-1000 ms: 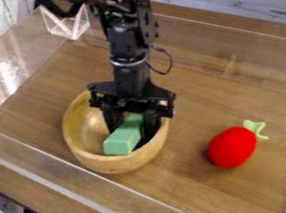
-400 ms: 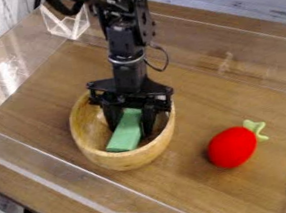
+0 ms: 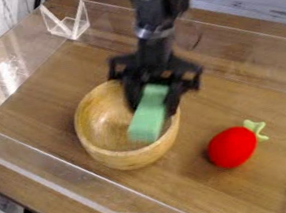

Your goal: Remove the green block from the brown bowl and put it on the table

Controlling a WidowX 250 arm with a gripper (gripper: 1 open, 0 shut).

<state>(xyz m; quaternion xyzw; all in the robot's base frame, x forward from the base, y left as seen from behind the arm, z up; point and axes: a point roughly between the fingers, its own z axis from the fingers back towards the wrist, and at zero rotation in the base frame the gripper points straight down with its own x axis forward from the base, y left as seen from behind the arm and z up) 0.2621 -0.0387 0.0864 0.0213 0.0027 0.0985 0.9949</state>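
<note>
The green block (image 3: 148,116) hangs upright and a little tilted over the right part of the brown bowl (image 3: 107,134), lifted off the bowl's floor. My gripper (image 3: 153,89) is shut on the block's upper end, one dark finger on each side. The arm above it is motion-blurred. The bowl stands on the dark wood-grain table (image 3: 243,78), left of centre, and its inside shows nothing else.
A red strawberry-like toy (image 3: 233,147) with a green stem lies right of the bowl. A clear acrylic wall (image 3: 66,206) runs along the table's edges. A small clear acrylic piece (image 3: 65,19) stands at the back left.
The gripper has risen and shifted right with the green block, which lay in the bowl before. The bowl has slid slightly to the right.
</note>
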